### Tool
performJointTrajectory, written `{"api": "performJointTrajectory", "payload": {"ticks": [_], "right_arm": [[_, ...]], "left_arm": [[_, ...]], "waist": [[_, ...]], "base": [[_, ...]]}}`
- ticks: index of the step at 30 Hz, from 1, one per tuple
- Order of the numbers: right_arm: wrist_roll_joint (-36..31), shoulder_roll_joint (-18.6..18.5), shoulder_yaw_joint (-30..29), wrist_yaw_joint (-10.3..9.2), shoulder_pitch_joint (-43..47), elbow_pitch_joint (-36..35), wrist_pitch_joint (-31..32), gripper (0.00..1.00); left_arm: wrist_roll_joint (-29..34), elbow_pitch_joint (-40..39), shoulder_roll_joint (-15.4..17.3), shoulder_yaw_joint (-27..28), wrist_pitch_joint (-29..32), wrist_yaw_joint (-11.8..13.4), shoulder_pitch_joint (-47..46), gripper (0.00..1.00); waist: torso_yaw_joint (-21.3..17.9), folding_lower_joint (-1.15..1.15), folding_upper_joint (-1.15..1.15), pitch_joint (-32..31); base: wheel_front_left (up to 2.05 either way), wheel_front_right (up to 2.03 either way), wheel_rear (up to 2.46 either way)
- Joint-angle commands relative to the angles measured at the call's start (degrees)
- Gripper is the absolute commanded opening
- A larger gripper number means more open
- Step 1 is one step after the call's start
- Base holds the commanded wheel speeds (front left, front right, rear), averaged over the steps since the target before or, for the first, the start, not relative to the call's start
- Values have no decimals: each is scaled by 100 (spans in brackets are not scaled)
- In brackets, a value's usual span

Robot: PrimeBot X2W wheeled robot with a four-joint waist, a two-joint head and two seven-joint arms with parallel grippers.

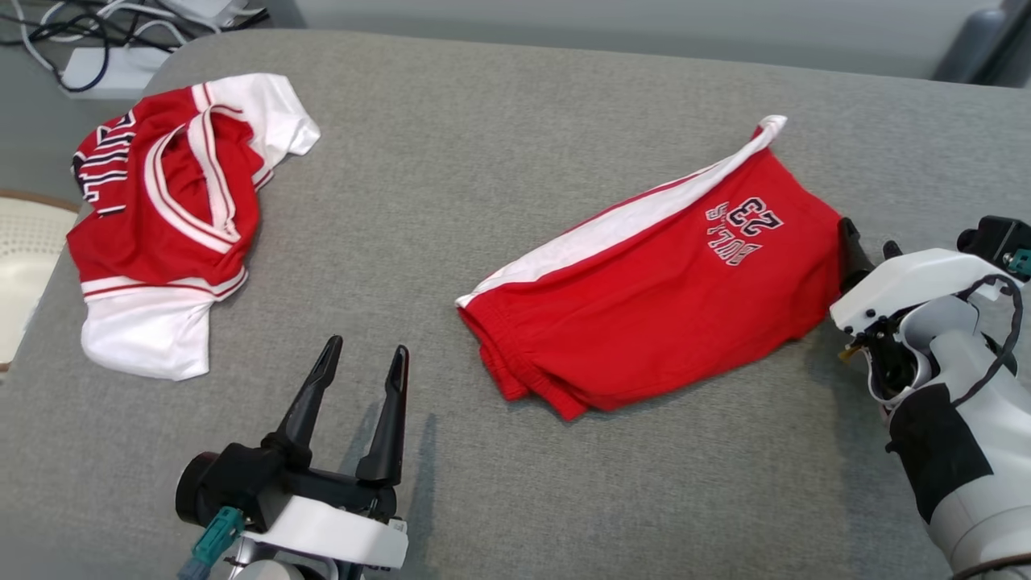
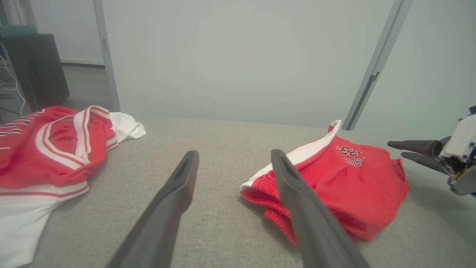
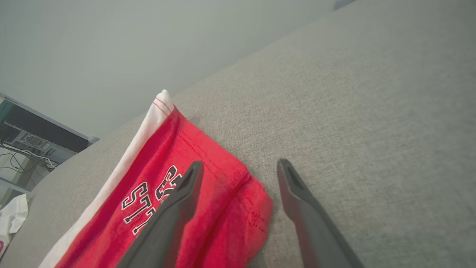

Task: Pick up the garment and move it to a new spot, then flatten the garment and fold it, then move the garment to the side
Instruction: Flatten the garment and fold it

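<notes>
The garment, red shorts (image 1: 660, 298) with a white side stripe and "BULLS 23" print, lies folded in half on the grey padded surface (image 1: 483, 121), right of centre. My right gripper (image 1: 868, 235) is open at the shorts' right edge. In the right wrist view (image 3: 240, 162) its left finger is over the printed fabric (image 3: 223, 186) and its right finger is over bare surface. My left gripper (image 1: 366, 348) stands open low at the near left, holding nothing, a short way from the waistband end (image 2: 346, 178). The left wrist view also catches the right gripper (image 2: 395, 148) at its right edge.
A crumpled red and white jersey (image 1: 161, 209) lies at the far left of the surface (image 2: 48, 149). Cables and a white power strip (image 1: 105, 64) sit beyond the back left corner. A pale round object (image 1: 24, 266) lies off the left edge.
</notes>
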Motion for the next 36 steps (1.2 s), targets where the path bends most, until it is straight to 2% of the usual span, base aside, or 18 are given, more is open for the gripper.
{"api": "performJointTrajectory", "payload": {"ticks": [1, 7, 8, 10, 11, 16, 20, 28, 36], "right_arm": [[-90, 12, 78, 0, -130, -34, 21, 100], [-441, -90, -111, 0, -102, 118, 405, 100], [-512, -101, -180, 0, -39, 120, 516, 86], [-652, -90, -321, 0, 33, 122, 673, 39], [-742, -76, -362, 0, 44, 123, 713, 0], [-1102, 103, -489, 0, -9, 124, 565, 0], [-1137, 195, -482, 0, 4, 124, 270, 0], [-792, 285, -337, 0, 425, -172, -317, 0], [-356, 310, -182, 0, 1338, -1121, -594, 0]], "left_arm": [[2, -128, 40, 133, -34, 41, -255, 100], [-27, -80, 40, -6, -34, 91, -302, 100], [-33, -73, 40, -23, -34, 96, -309, 100], [-48, -59, 40, -54, -34, 105, -321, 100], [-56, -51, 40, -63, -34, 110, -327, 100], [-77, -30, 40, -31, -34, 138, -336, 100], [-86, -43, 40, 8, -34, 127, -313, 100], [-82, -69, 40, 57, -34, 89, -288, 100], [13, -73, 40, 192, -34, -7, -249, 100]], "waist": [[129, 0, 0, 86], [305, 0, 0, 158], [323, 0, 0, 162], [351, 0, 0, 163], [358, 0, 0, 163], [279, 0, 0, 130], [140, 0, 0, 75], [-201, 0, 0, -9], [-631, 0, 0, -82]], "base": [[0, 0, 0], [0, 0, 0], [0, 0, 0], [0, 0, 0], [0, 0, 0], [0, 0, 0], [0, 0, 0], [0, 0, 0], [0, 0, 0]]}}
